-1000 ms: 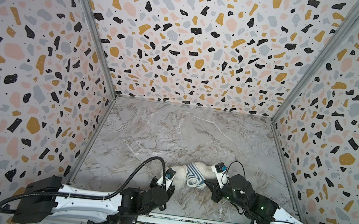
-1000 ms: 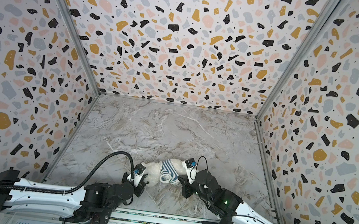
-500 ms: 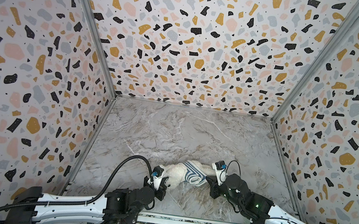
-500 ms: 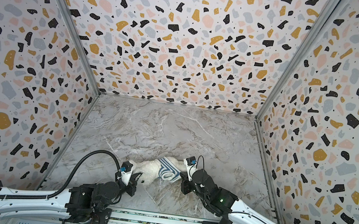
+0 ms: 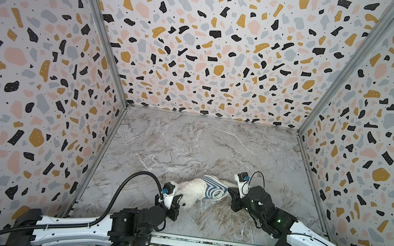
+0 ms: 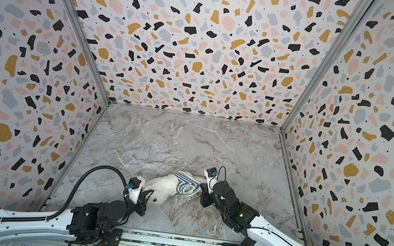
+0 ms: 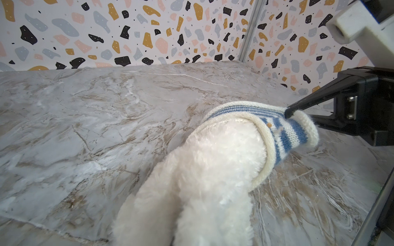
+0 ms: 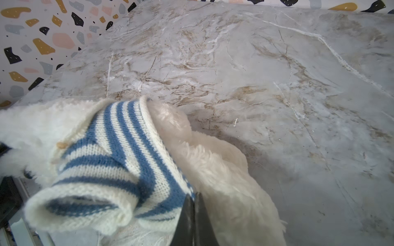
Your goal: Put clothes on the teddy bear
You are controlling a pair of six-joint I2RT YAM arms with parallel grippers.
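Observation:
The fluffy white teddy bear (image 5: pixel 189 194) (image 6: pixel 161 188) lies stretched on the marble floor near the front, seen in both top views. A blue-and-white striped shirt (image 5: pixel 213 191) (image 6: pixel 185 185) (image 7: pixel 287 136) (image 8: pixel 119 159) sits bunched around its upper body. My left gripper (image 5: pixel 177 201) (image 6: pixel 146 196) is shut on the bear; its fingertips are hidden by fur in the left wrist view. My right gripper (image 5: pixel 229 191) (image 6: pixel 202 187) (image 8: pixel 195 199) is shut, pinching the shirt's edge beside the bear's fur (image 8: pixel 213 161). Its fingertips (image 7: pixel 287 111) show in the left wrist view.
Terrazzo-patterned walls (image 5: pixel 209 51) enclose the marble floor (image 5: pixel 200 145) on three sides. A metal rail (image 5: pixel 198 245) runs along the front edge between the two arm bases. The left arm's black cable (image 5: pixel 128 182) loops above the floor.
My left gripper has moved left with the bear. The bear now lies stretched between the two grippers. The right gripper has kept its hold on the shirt.

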